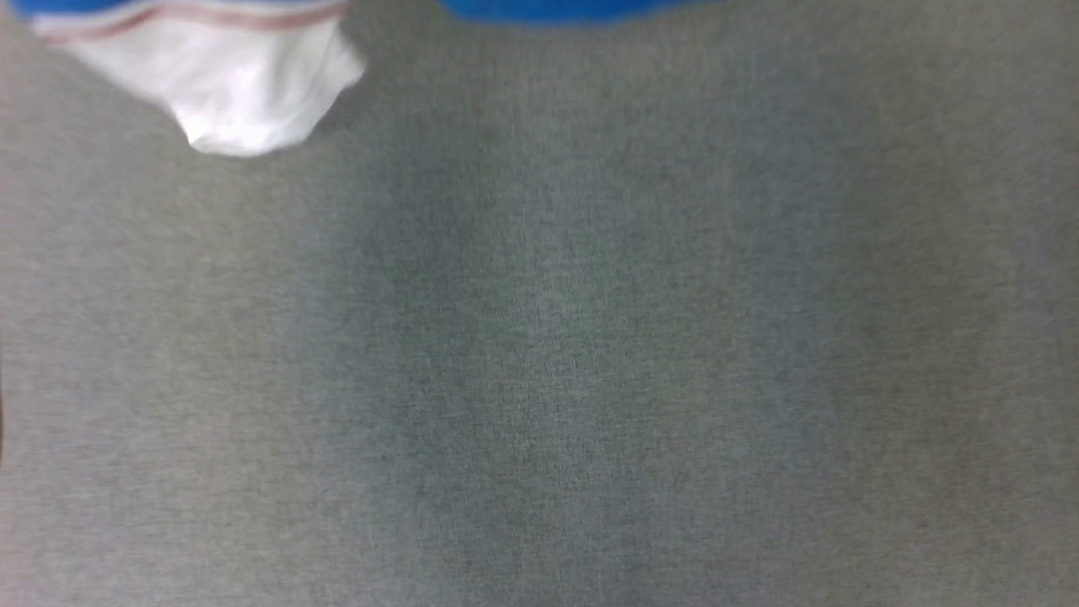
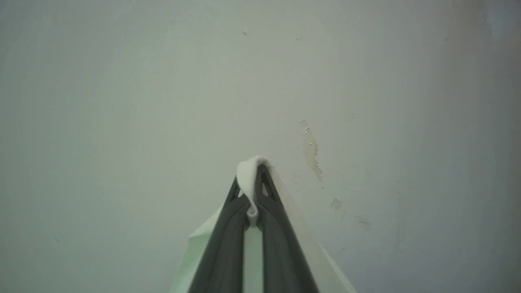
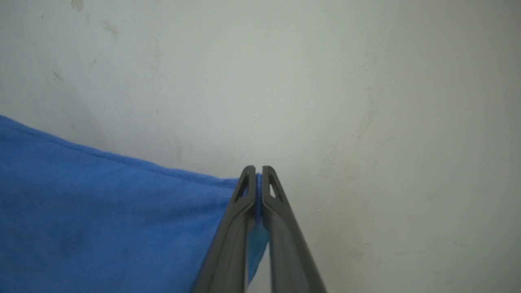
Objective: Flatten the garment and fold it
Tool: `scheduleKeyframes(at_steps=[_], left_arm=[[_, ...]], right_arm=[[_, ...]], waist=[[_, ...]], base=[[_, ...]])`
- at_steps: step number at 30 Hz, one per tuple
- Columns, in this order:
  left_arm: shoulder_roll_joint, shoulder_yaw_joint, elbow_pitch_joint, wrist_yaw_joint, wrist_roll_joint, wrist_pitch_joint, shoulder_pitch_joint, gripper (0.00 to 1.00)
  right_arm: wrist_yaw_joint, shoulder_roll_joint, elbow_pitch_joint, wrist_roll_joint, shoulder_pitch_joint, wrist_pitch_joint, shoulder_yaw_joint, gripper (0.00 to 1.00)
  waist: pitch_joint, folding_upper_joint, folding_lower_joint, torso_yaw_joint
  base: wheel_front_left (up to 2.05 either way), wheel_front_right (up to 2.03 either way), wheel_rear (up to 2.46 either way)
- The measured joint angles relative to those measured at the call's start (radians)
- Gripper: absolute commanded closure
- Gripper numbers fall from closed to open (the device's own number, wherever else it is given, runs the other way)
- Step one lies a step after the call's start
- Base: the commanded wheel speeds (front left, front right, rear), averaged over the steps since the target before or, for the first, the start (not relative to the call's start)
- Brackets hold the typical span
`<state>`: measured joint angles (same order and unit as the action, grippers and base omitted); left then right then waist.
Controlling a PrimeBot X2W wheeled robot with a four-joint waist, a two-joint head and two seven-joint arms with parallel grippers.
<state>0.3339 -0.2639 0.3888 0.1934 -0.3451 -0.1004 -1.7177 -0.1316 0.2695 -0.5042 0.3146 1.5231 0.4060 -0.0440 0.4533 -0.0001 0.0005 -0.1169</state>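
Observation:
The garment hangs in the air. Its white sleeve [image 1: 228, 84], with a thin red stripe above it, dangles at the head view's top left, and a strip of its blue body [image 1: 556, 8] shows at the top edge. My left gripper [image 2: 256, 171] is shut on a fold of white fabric [image 2: 246, 175] that drapes over its fingertips. In the right wrist view my right gripper [image 3: 258, 171] is shut on the edge of the blue cloth [image 3: 101, 211], which stretches away to that view's left.
A grey cloth-covered surface [image 1: 539, 354] lies below the hanging garment in the head view. Both wrist views face a pale wall [image 2: 163, 101] with chipped paint patches [image 2: 311, 150].

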Motion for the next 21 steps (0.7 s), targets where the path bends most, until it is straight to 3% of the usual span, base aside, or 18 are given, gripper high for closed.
scheduleKeyframes(at_steps=[11, 17, 21], left_arm=[[0.016, 0.025, 0.048, -0.094, -0.042, 0.21, -0.032, 1.0], [0.017, 0.017, -0.018, -0.141, -0.085, 0.25, 0.127, 1.0], [0.018, 0.006, -0.138, -0.141, -0.104, 0.246, 0.268, 1.0]], right_arm=[[0.0, 0.086, -0.065, 0.017, 0.048, -0.148, -0.049, 1.0], [0.0, 0.126, -0.015, 0.1, -0.017, -0.198, -0.134, 1.0], [0.0, 0.17, 0.09, 0.18, -0.117, -0.205, -0.202, 1.0]], waist=[[0.193, 0.0, -0.0003, 0.0], [0.255, 0.0, 0.0, 0.017], [0.244, 0.0001, -0.0003, 0.028]], base=[[0.0, 0.0, 0.0], [0.0, 0.0, 0.0], [0.0, 0.0, 0.0]])
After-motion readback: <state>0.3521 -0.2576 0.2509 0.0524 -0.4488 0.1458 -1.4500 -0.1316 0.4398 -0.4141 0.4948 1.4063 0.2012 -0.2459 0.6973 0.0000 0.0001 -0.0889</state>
